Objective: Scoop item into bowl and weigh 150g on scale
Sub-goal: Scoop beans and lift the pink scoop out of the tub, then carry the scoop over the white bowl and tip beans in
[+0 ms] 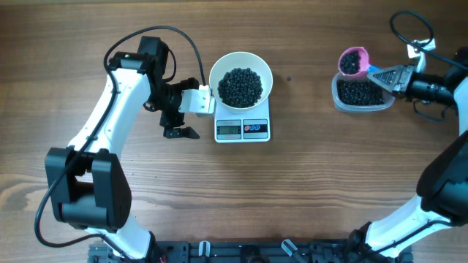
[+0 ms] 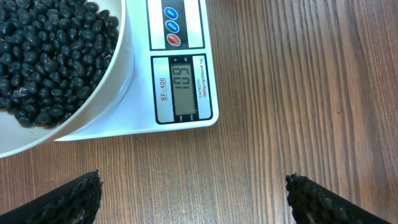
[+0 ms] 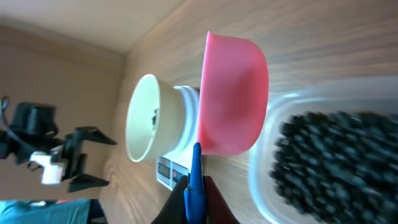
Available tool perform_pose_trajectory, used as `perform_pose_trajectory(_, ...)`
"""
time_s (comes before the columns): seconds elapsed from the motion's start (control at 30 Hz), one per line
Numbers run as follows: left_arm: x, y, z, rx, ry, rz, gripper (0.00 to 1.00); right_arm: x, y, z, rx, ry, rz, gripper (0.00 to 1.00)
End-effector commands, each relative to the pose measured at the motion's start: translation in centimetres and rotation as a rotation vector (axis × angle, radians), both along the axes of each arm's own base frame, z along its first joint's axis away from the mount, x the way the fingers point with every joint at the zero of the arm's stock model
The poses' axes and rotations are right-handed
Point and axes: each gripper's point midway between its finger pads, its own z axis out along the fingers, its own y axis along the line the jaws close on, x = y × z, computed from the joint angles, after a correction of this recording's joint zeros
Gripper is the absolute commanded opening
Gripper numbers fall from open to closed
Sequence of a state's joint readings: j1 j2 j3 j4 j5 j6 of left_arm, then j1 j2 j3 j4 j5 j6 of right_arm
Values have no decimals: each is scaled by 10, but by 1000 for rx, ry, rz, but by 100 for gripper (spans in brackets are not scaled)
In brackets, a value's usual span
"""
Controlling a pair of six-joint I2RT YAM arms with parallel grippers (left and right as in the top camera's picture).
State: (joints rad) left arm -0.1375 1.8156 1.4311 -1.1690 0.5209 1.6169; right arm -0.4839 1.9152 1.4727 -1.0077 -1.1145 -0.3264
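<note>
R gripper [image 1: 376, 73] clamped tight on the blue handle [image 3: 196, 169] of the pink scoop [image 1: 354, 61]. Scoop sits at the far-left rim of the clear tub [image 1: 336, 99], mouth up and dark inside from above, so prob. loaded w/ beans and kept level to avoid spills. Tub holds the stock of item [image 1: 360, 91], well apart from the weigh stn.

Bowl [image 1: 213, 73] centred on scale [image 1: 243, 131], heaped w/ item [image 1: 240, 86]. Readout [image 2: 185, 86] lit; digits sideways, not sure of value.

L gripper [image 1: 178, 121] just left of scale, jaws wide, holding nothing; looks parked so its cam faces the display.
</note>
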Motion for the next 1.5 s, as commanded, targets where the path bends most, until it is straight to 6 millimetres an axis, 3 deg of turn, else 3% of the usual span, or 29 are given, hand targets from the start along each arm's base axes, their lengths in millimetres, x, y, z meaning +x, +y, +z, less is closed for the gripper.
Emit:
perform_pose_trajectory(0.0,-2,-1,-2,0,9,-1,100,4,32,9,70,-61,91,4)
perform_pose_trajectory(0.23,-2,-1,-2,0,9,-1,100,0,109,19,54,-111,285,4)
perform_pose_trajectory(0.33,-2,-1,-2,0,9,-1,100,-2,142,31,33,-184,373,4)
perform_pose_trajectory(0.5,-2,-1,-2,0,9,-1,100,-3,181,61,-15,-348,461,4)
perform_pose_trajectory(0.6,-2,-1,-2,0,9,-1,100,-1,189,63,-103,-370,458,4)
perform_pose_trajectory(0.87,-2,-1,-2,0,9,-1,100,2,209,39,-370,-373,476,4)
perform_pose_trajectory(1.47,-2,-1,-2,0,9,-1,100,3,238,15,-676,-467,562,4)
